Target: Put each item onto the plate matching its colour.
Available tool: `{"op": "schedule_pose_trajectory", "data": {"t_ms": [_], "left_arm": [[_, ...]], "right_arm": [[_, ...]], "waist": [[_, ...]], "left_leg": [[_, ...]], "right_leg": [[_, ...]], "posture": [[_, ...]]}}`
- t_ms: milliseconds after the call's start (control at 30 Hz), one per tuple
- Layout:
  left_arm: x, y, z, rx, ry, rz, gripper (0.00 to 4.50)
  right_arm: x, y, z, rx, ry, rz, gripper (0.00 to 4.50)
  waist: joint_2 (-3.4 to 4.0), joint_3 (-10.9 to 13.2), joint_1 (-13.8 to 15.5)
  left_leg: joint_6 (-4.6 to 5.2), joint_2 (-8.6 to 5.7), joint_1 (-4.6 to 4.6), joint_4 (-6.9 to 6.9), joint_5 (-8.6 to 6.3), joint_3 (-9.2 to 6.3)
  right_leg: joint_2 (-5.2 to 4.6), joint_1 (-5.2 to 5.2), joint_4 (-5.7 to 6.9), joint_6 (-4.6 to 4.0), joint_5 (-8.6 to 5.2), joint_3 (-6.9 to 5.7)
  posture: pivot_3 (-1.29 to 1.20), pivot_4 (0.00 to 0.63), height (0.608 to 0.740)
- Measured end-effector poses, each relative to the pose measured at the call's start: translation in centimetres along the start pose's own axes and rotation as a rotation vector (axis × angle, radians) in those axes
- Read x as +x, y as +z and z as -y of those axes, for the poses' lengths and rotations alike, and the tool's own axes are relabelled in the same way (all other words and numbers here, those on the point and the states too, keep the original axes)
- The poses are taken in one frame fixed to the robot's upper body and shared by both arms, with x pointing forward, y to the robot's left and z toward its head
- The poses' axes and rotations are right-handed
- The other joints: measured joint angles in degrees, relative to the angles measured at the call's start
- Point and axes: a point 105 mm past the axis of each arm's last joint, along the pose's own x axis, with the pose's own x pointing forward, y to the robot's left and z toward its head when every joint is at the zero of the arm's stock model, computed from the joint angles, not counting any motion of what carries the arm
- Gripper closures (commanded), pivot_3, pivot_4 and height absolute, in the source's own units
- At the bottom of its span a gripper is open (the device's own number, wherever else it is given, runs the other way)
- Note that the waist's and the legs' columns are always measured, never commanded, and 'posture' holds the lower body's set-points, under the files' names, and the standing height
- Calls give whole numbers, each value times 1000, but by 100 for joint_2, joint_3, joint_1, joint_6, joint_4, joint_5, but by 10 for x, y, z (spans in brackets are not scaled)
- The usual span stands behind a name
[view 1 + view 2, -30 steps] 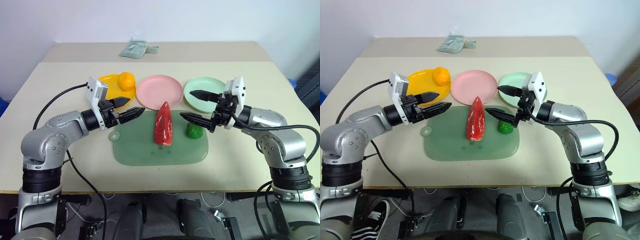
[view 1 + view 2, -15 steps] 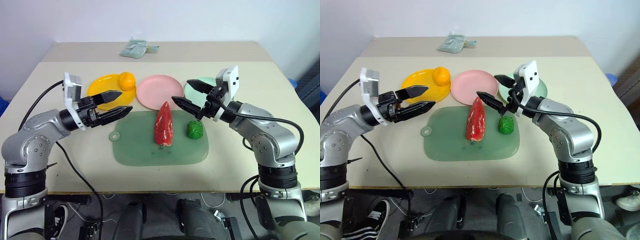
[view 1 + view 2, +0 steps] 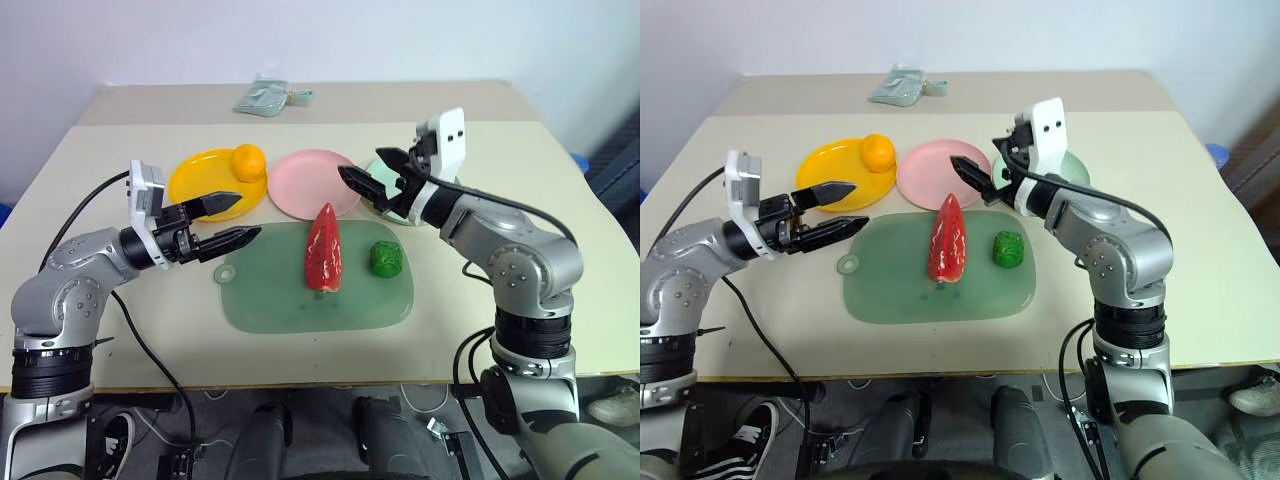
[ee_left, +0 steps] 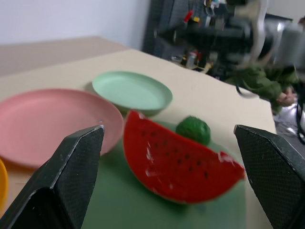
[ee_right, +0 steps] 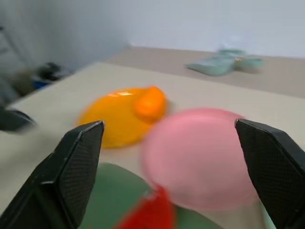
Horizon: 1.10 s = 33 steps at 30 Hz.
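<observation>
The yellow plate (image 3: pixel 205 184) holds the round orange (image 3: pixel 248 161) at its rim. The pink plate (image 3: pixel 316 182) and the mint green plate (image 4: pixel 131 90) are empty. The smooth red watermelon wedge (image 3: pixel 324 247) and the bumpy dark-green ball (image 3: pixel 386 258) lie on the sage-green mat (image 3: pixel 270 302) on the table (image 3: pixel 90 160). The left gripper (image 3: pixel 226 222) hovers beside the mat, fingers open, empty. The right gripper (image 3: pixel 374 176) hangs between the pink and mint plates, fingers open, empty.

Green mat (image 3: pixel 300 300) lies mid-table (image 3: pixel 100 150). Teal pouch (image 3: pixel 262 97) sits at the far edge, well apart from the mat.
</observation>
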Motion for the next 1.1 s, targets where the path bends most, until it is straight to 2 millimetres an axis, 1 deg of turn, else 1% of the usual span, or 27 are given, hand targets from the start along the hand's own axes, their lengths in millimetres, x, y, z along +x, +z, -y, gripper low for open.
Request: {"op": "schedule_pose_trajectory", "data": {"t_ms": [67,200,300,467,567,600,733,933,1100], "left_arm": [[-4,0,-2,14,1,-16,24],[-9,-3,-10,28,25,-30,24],[-9,-6,-11,46,22,-51,24],[-9,-7,-13,67,25,-58,24],[-9,-7,-13,75,23,-55,24],[-9,-7,-13,79,24,-56,24],[-9,-7,-13,87,27,-56,24],[-10,-7,-14,98,42,-53,24],[-12,-12,-13,80,38,-57,24]], "right_arm": [[-1,-6,-8,22,18,-49,0],[-1,-21,-15,26,3,-150,0],[2,-42,-20,-13,-17,-278,0],[4,-66,-29,-35,-23,-419,0],[7,-70,-39,-3,7,-434,0],[7,-72,-40,-10,5,-447,0],[8,-74,-37,-29,-16,-472,0],[11,-86,-35,-82,-20,-527,0],[11,-92,-31,-62,-16,-541,0]], "waist": [[0,0,11],[0,0,-20],[0,0,-39],[0,0,-40],[0,0,-38],[0,0,-34],[0,0,-37],[0,0,-46],[0,0,-48]], "left_leg": [[0,-1,0,3,0,2],[0,-1,1,2,0,3],[0,-1,1,0,0,4],[0,0,0,-1,0,4],[0,0,0,-1,0,3],[0,-1,0,-1,0,3],[0,-1,-1,-1,0,3],[0,0,0,-2,0,3],[0,0,-1,-2,0,3]], "right_leg": [[-2,4,-3,0,0,0],[0,3,-1,-1,0,0],[0,1,-2,-1,0,1],[-1,-1,-1,0,0,1],[0,-1,-1,0,0,1],[-1,-1,-1,0,0,1],[0,-1,-1,0,0,0],[0,-2,-2,0,0,0],[0,-2,-3,0,0,0]], "posture": [[0,150,740],[0,150,740],[0,150,740],[0,150,740],[0,150,740],[0,150,740],[0,150,740],[0,150,740],[0,150,740]]}}
